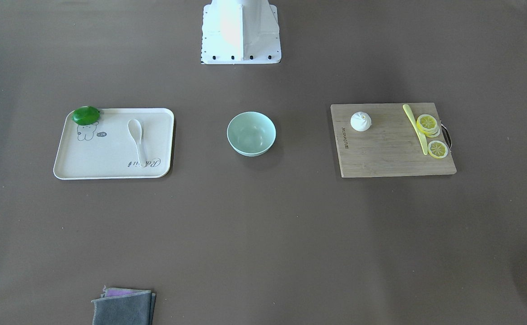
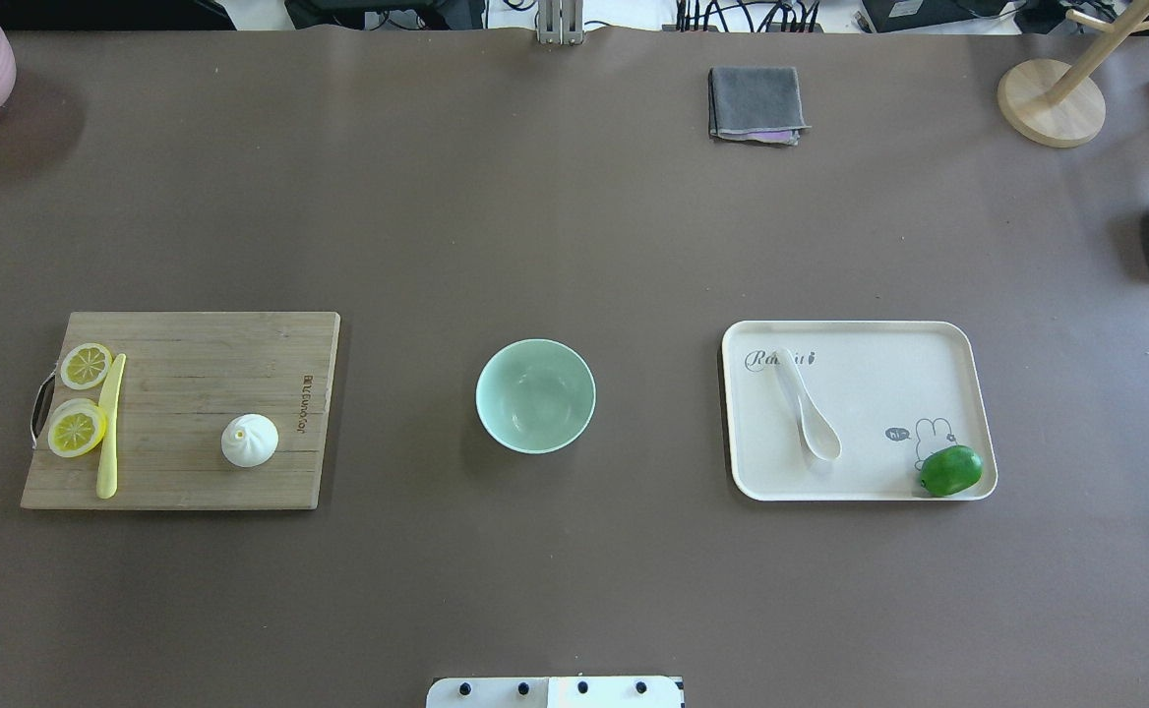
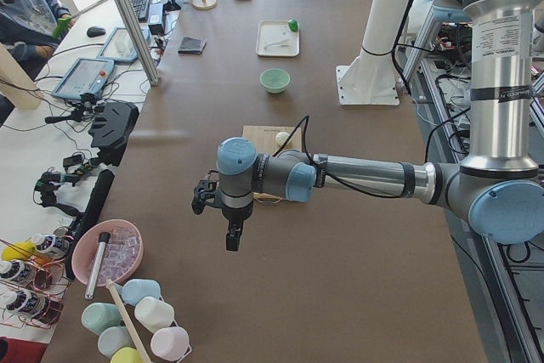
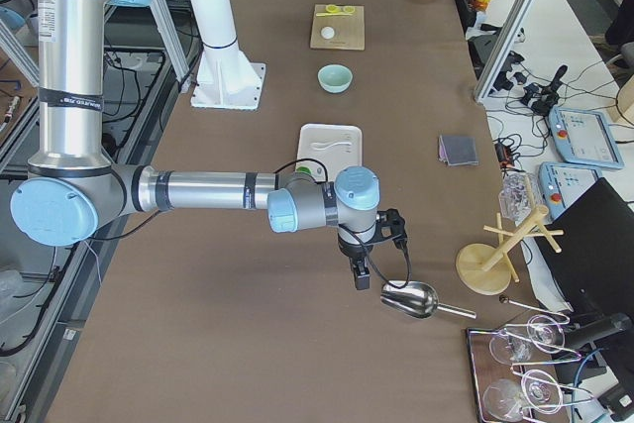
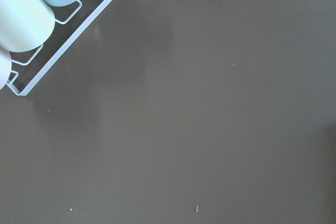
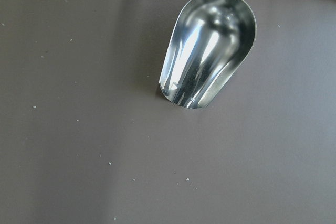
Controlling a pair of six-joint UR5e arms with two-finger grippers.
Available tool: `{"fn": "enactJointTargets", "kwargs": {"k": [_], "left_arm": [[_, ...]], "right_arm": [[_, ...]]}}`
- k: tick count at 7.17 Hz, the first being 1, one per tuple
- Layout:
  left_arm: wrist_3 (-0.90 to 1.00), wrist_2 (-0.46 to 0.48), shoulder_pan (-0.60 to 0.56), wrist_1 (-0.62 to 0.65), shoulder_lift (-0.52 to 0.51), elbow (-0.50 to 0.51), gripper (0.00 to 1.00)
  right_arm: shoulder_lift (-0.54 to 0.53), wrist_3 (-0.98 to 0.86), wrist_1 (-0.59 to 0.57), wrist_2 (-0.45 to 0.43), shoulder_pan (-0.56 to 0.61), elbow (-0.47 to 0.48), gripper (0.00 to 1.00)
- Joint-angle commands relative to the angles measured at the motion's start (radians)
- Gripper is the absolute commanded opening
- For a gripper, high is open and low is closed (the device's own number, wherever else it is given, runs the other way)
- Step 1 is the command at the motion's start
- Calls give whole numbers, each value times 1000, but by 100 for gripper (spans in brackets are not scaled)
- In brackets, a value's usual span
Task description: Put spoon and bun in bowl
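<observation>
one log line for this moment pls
stage: not started | spoon: on tray | bun: on cutting board | bowl: empty | left gripper: state unclear | right gripper: by metal scoop, state unclear

The spoon [image 2: 818,438] looked glossy and ceramic-like, the bowl [image 2: 535,395] smooth and faintly shiny. The board [image 2: 191,462] was grained wood, the scoop [image 6: 207,51] polished metal, the table [image 2: 535,216] matt.

The left gripper [image 3: 232,241] and the right gripper [image 4: 363,280] show only in the side views, too small to tell how their jaws stand, the handle of the metal scoop [image 6: 207,51] runs off the right wrist view's top edge, and what may be pale cups [image 5: 23,9] are cut by the left wrist view's corner.
</observation>
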Motion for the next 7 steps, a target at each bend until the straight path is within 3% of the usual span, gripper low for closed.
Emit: {"fn": "enactJointTargets", "kwargs": {"k": [1,2,7], "left_arm": [[-3,1,0,-6,0,-10,98],[-6,3,1,-3,0,-22,98],[-3,-23,8,-24,-8,-41,98]], "right_arm": [[-4,7,29,-10,-10,-7,100],[-7,13,81,6,-10,-10,100],[11,15,86,37,-12,-16,100]]}}
